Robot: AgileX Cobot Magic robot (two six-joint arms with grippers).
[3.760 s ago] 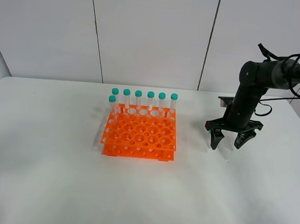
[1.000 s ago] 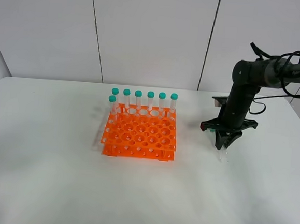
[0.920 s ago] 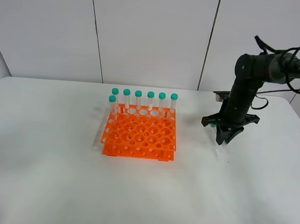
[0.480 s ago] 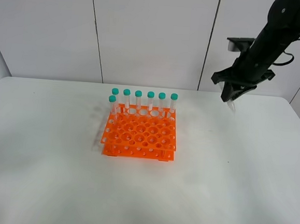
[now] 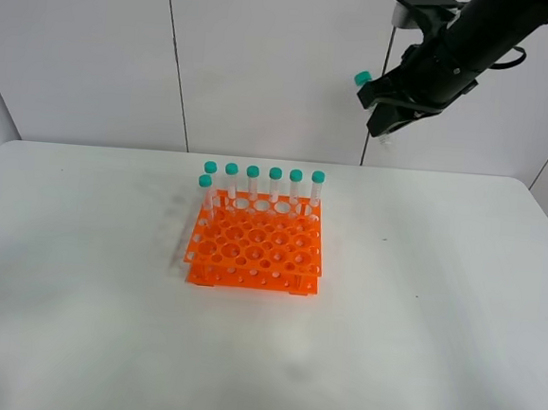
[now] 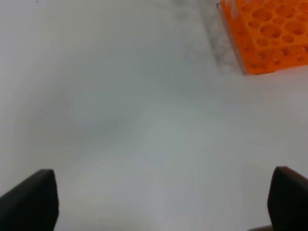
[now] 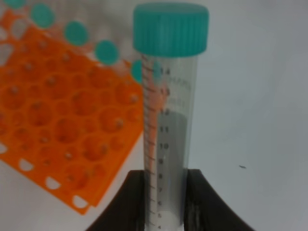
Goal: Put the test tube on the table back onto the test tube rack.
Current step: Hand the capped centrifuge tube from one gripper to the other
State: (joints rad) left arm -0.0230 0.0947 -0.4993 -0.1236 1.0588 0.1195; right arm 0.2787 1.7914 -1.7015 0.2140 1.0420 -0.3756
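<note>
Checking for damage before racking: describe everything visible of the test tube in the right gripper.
The test tube is slim clear plastic with a ribbed teal screw cap and printed graduations numbered up to 14. No cracks or contents show. The right gripper clamps its middle, leaving the tip showing. It is held tilted in mid-air, touching nothing else.

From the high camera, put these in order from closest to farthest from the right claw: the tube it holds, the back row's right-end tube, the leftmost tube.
1. test tube, clamped in the right gripper, up high.
2. right-end tube, back row, right.
3. leftmost tube, far left.
</note>
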